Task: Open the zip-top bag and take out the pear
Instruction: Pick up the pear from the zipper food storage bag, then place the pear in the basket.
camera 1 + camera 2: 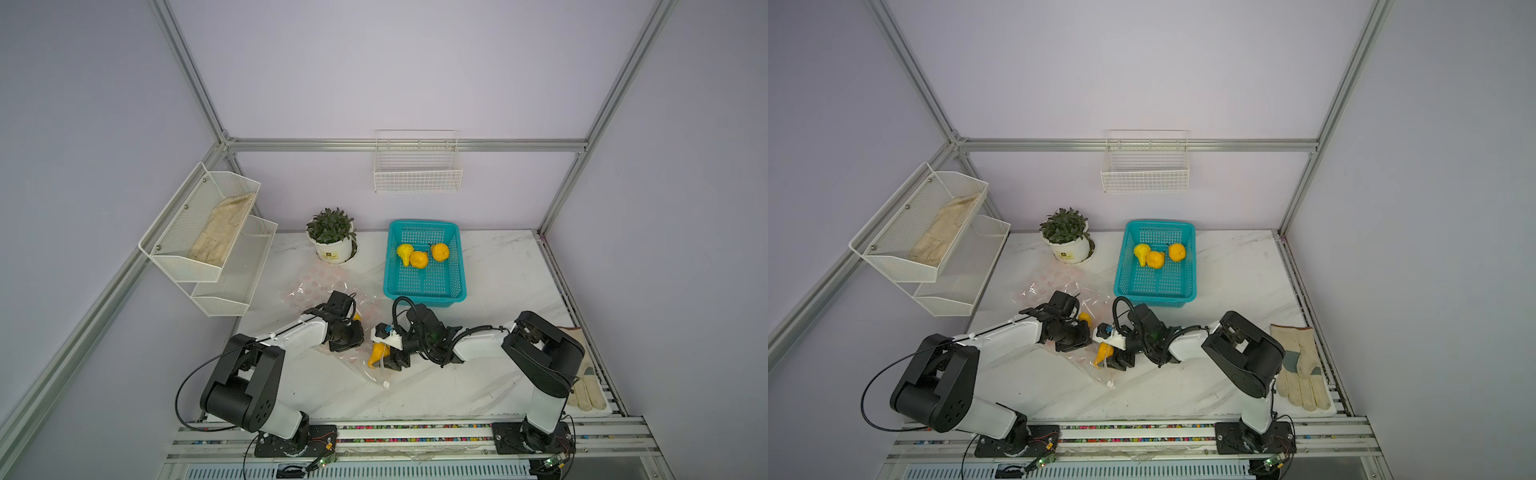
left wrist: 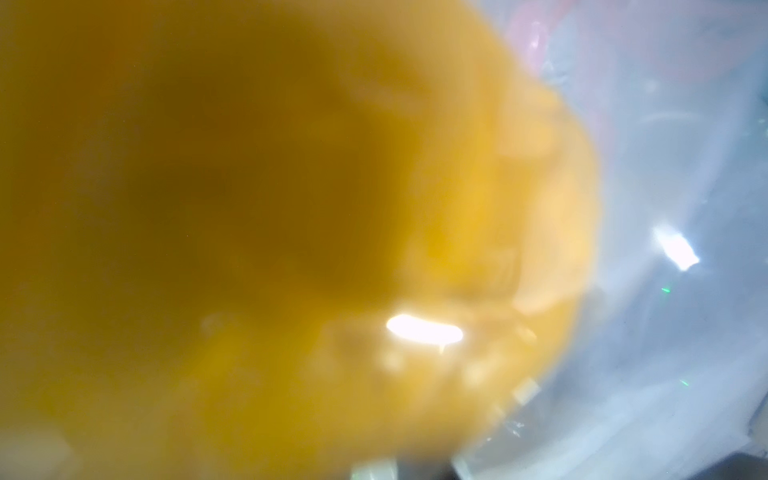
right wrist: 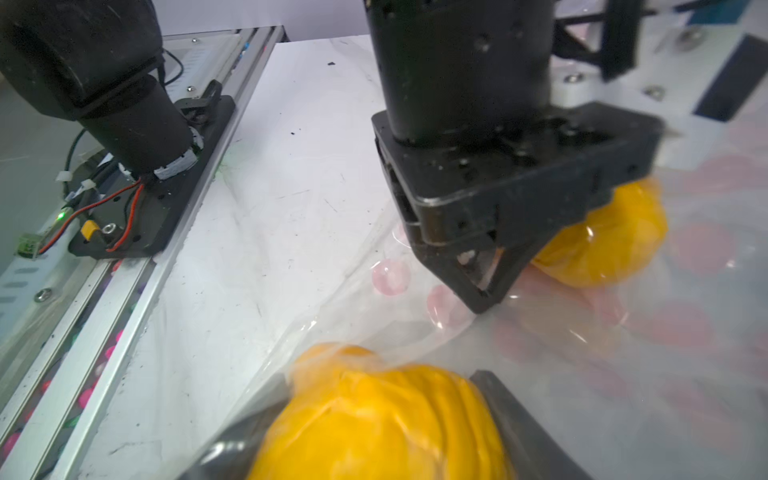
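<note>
The clear zip-top bag (image 1: 316, 282) (image 1: 1050, 282) with pink dots lies crumpled at the table's middle. My right gripper (image 1: 381, 356) (image 3: 374, 390) is shut on the yellow pear (image 1: 377, 353) (image 1: 1103, 353) (image 3: 386, 424) at the bag's near end, and film drapes over the fruit and the fingers. My left gripper (image 1: 345, 345) (image 3: 482, 291) points down with its fingers pinched on the bag film (image 3: 623, 353). A second round yellow fruit (image 3: 602, 237) (image 1: 356, 318) lies in the bag under it and fills the left wrist view as a blurred yellow fruit (image 2: 291, 208).
A teal basket (image 1: 424, 291) behind the grippers holds a pear and two oranges. A potted plant (image 1: 332, 241) stands at the back. A work glove (image 1: 1300, 365) lies at the right edge. Mesh shelves (image 1: 208, 232) and a wire basket (image 1: 417, 166) hang on the walls.
</note>
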You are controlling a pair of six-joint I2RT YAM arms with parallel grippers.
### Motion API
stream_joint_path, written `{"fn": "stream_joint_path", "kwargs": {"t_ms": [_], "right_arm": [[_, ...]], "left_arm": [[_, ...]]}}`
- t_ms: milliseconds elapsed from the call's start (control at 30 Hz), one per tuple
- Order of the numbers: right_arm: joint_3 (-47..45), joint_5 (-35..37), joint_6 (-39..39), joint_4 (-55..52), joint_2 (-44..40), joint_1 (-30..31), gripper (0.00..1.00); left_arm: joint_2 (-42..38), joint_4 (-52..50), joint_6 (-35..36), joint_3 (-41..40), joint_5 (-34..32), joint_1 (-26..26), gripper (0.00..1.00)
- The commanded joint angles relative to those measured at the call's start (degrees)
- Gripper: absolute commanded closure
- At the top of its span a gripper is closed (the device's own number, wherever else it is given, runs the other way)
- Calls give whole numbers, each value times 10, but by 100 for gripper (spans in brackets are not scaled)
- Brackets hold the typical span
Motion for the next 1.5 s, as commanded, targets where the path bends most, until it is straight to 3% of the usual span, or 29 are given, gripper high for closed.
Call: {"fn": "stream_joint_path", "kwargs": {"t_ms": [0, 133, 333, 467, 567, 700, 900, 1233, 1467], "right_arm": [[-29, 68, 6, -5, -56, 3, 77], [-64, 79, 11, -14, -127, -3, 80], [-74, 64, -6, -139, -237, -31, 86], [-74, 56, 38, -161, -316, -95, 87], [-36, 112, 91, -175, -322, -132, 87], [82, 192, 175, -237, -240, -171, 87], [252, 210, 310, -284, -69, -231, 85], [433, 189, 332, -339, 165, -243, 80], [506, 174, 354, -318, 271, -243, 65]], "left_arm": [[36, -52, -3, -29, -54, 17, 79], [44, -53, 0, -28, -52, 23, 79], [46, -65, 4, -23, -50, 27, 79], [25, -76, 6, -16, -47, 26, 79], [4, -84, 9, -6, -37, 26, 78], [-29, -100, 9, 12, -21, 26, 76], [-104, -123, 3, 34, -5, 26, 73], [-158, -145, -1, 60, 7, 26, 70], [-190, -150, 7, 70, 15, 26, 70]]}}
